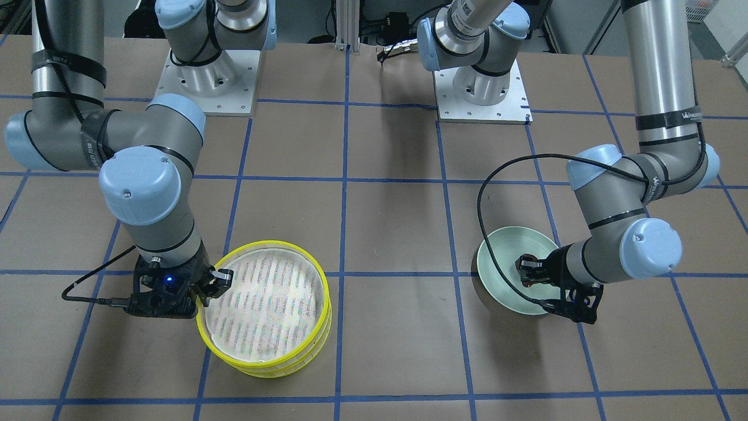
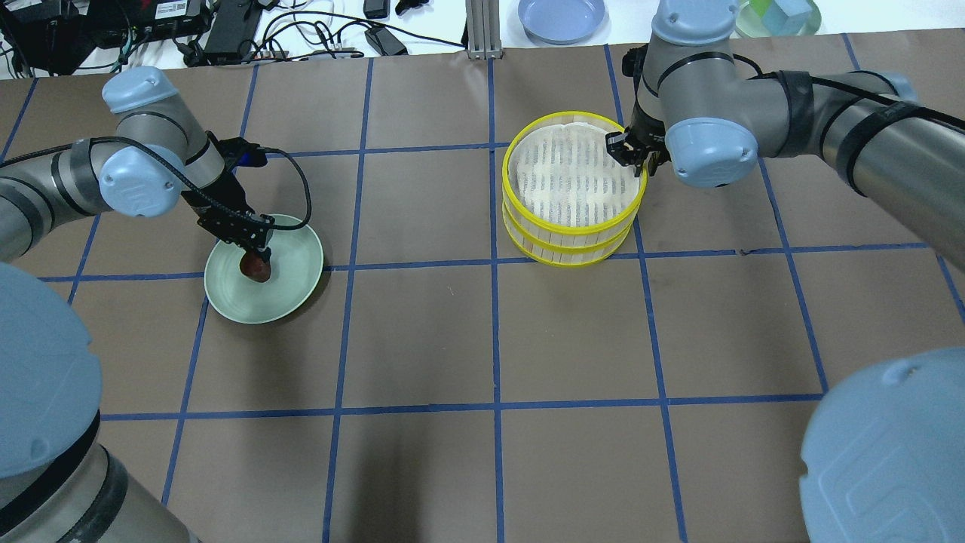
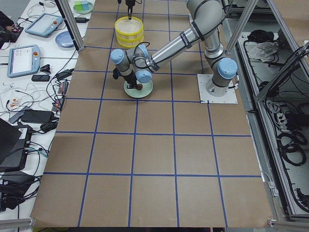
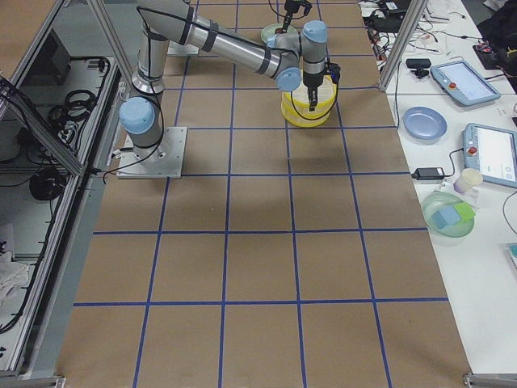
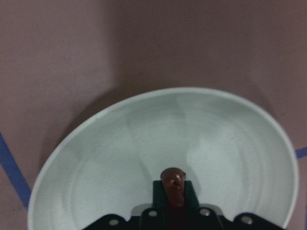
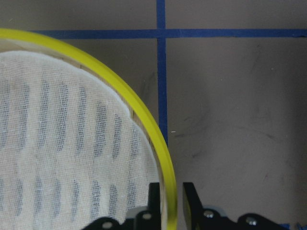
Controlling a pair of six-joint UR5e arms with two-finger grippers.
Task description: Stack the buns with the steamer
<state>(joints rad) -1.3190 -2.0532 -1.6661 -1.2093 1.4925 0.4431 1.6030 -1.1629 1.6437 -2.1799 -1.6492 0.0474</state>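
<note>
Slippage is the risk: the left gripper (image 5: 173,189) pinches the reddish-brown bun (image 2: 255,268) between its fingers, pale green plate (image 2: 298,256) just beneath. The right gripper (image 6: 171,191) appears to nip the top steamer tier (image 2: 565,177), rim between its fingers; lifting one-sided could tilt it. Two tiers, one bun in view.

On the blue-gridded brown paper surface (image 3: 159,154), the near left arm (image 3: 168,46) bends down over a round pale green plate (image 3: 146,91). The left tool (image 3: 137,85) sits low over it, with a small dark reddish-brown bun (image 3: 139,87) at its tip. Well beyond stands a stack of round yellow-rimmed steamer tiers (image 3: 129,31), the right tool (image 3: 130,10) at its far rim, too small to judge its grip.
</note>
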